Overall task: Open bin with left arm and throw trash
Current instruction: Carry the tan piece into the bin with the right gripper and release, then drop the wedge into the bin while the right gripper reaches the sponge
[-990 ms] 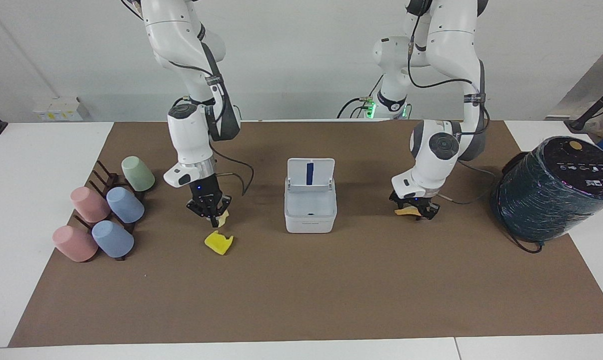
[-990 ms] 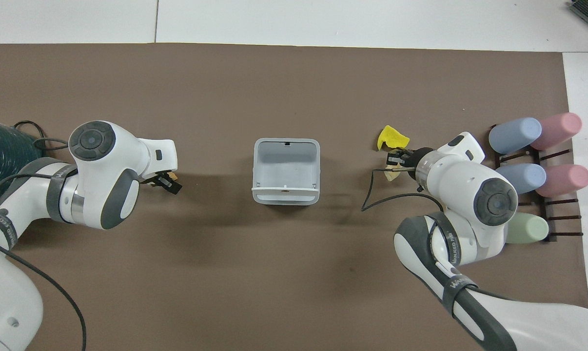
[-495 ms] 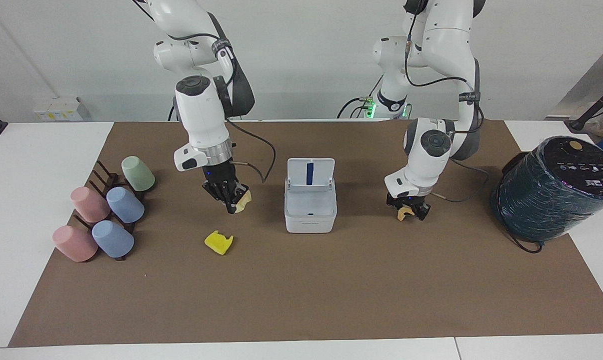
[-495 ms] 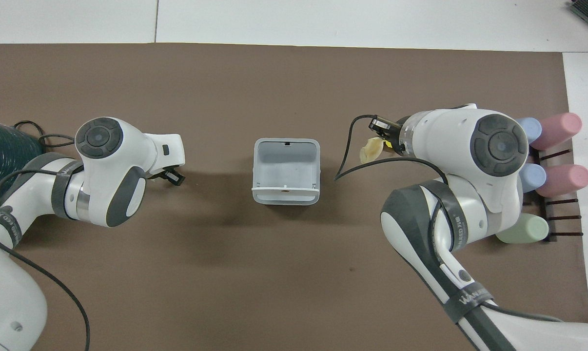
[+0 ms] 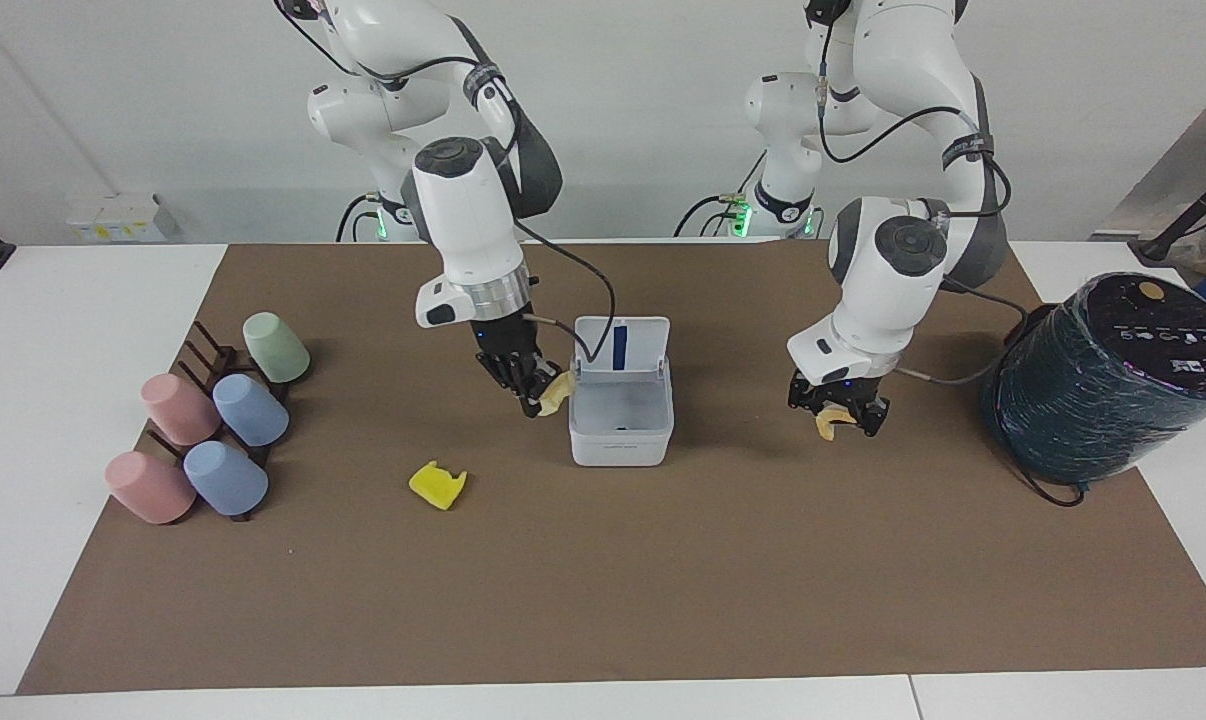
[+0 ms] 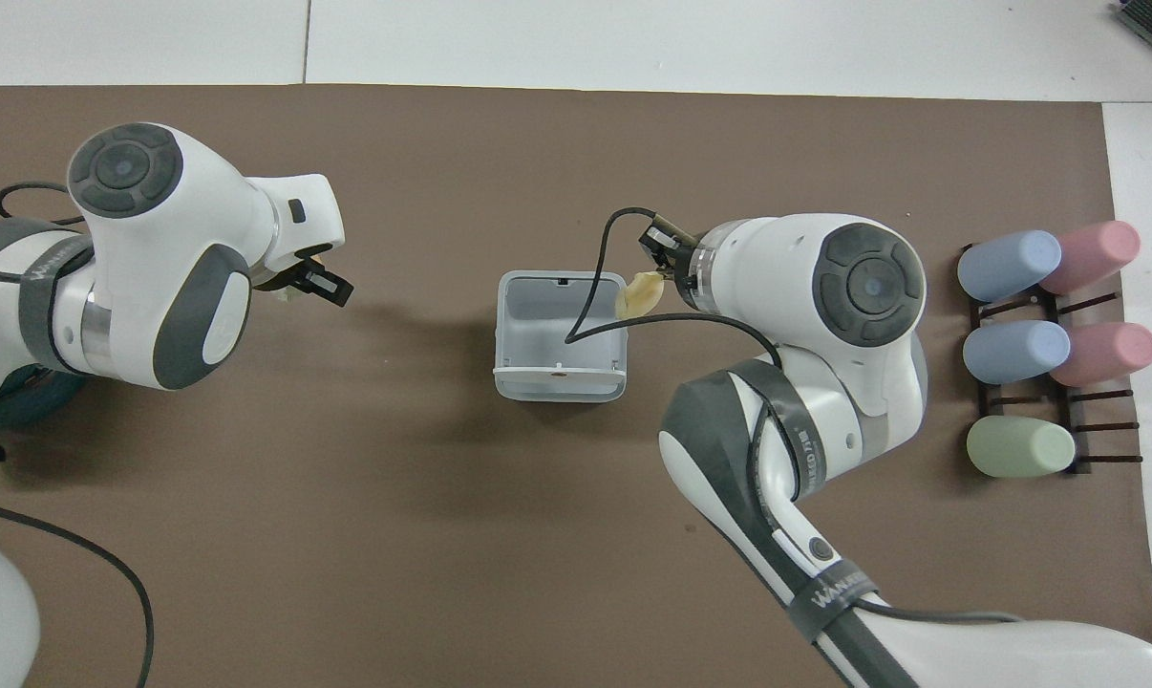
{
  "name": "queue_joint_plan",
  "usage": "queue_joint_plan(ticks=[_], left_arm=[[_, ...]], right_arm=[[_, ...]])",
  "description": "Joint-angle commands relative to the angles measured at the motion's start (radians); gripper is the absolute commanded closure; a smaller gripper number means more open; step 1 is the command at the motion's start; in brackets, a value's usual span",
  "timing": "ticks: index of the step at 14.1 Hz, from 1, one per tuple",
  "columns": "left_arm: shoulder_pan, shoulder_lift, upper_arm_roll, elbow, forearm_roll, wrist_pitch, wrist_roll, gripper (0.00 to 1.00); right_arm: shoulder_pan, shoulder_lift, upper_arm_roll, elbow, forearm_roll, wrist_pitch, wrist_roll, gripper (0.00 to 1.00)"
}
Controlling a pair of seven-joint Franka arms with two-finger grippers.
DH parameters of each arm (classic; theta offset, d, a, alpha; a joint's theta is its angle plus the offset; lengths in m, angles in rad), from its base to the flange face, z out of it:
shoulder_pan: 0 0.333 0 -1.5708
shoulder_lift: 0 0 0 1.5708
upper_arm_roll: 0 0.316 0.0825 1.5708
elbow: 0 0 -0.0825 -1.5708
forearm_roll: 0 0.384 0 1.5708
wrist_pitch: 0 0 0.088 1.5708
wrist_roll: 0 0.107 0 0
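Right gripper jaws: the right gripper [image 5: 541, 397] is clamped on a cream wedge [image 5: 558, 391] (tan along one edge), held up over the rim of the bin [image 5: 621, 440] at the side toward the right arm's end of the table.
Left gripper jaws: the left gripper [image 5: 838, 412] pinches a pale beige curled piece [image 5: 831, 424], raised over the brown mat [image 5: 603, 600] between the bin and the dark teal cylinder [image 5: 1113, 375].
Bin: mid-mat, its lid [image 5: 620, 345] standing open with a blue strip on the inside; no scrap shows inside.
Yellow notched piece [image 5: 437, 485]: flat on the mat, farther from the robots than the right gripper, between the bin and the cups.
Pastel cups [image 5: 203, 430]: lying on a dark rack at the right arm's end.
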Motion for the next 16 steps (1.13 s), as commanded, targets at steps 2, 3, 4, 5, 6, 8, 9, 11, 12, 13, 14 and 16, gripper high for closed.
queue_joint_plan(ticks=[2, 3, 4, 5, 6, 8, 9, 11, 12, 13, 14, 16], left_arm=[[-0.034, -0.002, -0.027, 0.077, -0.044, -0.056, -0.154, 1.00], [-0.050, 0.000, -0.040, 0.088, -0.044, -0.064, -0.211, 1.00], [-0.073, 0.000, -0.044, 0.086, -0.044, -0.061, -0.271, 1.00], [-0.110, 0.000, -0.044, 0.086, -0.044, -0.051, -0.337, 1.00], [-0.135, 0.000, -0.044, 0.088, -0.044, -0.041, -0.402, 1.00], [-0.178, 0.000, -0.044, 0.085, -0.044, -0.011, -0.496, 1.00], [-0.187, 0.001, -0.045, 0.083, -0.047, 0.000, -0.521, 1.00], [-0.202, 0.001, -0.048, 0.080, -0.049, 0.019, -0.544, 1.00], [-0.207, 0.001, -0.048, 0.074, -0.058, 0.037, -0.564, 1.00], [-0.222, 0.000, -0.048, 0.066, -0.067, 0.064, -0.590, 1.00], [-0.242, -0.002, -0.048, 0.051, -0.067, 0.097, -0.624, 1.00], [-0.276, -0.005, -0.048, 0.024, -0.067, 0.132, -0.676, 1.00]], right_arm=[[0.031, 0.068, 0.000, 0.067, 0.018, 0.011, 0.056, 0.82], [0.033, 0.068, 0.001, 0.067, 0.018, 0.011, 0.065, 0.54], [0.034, 0.068, 0.001, 0.068, 0.017, 0.011, 0.073, 0.49], [0.034, 0.068, 0.001, 0.067, 0.017, 0.011, 0.073, 0.38], [0.034, 0.068, 0.000, 0.068, 0.015, 0.008, 0.073, 0.36], [0.025, 0.067, 0.000, 0.068, 0.012, 0.008, 0.061, 0.34], [0.018, 0.067, 0.000, 0.067, 0.011, 0.005, 0.059, 0.34], [0.015, 0.062, -0.002, 0.060, -0.001, 0.003, 0.035, 0.34], [-0.004, 0.062, -0.003, 0.057, -0.003, 0.003, -0.030, 0.33], [-0.031, 0.062, -0.002, 0.057, -0.003, 0.002, -0.119, 0.29], [-0.054, 0.061, -0.003, 0.051, -0.003, -0.001, -0.205, 0.23], [-0.096, 0.049, -0.005, 0.002, -0.003, 0.005, -0.339, 0.16]])
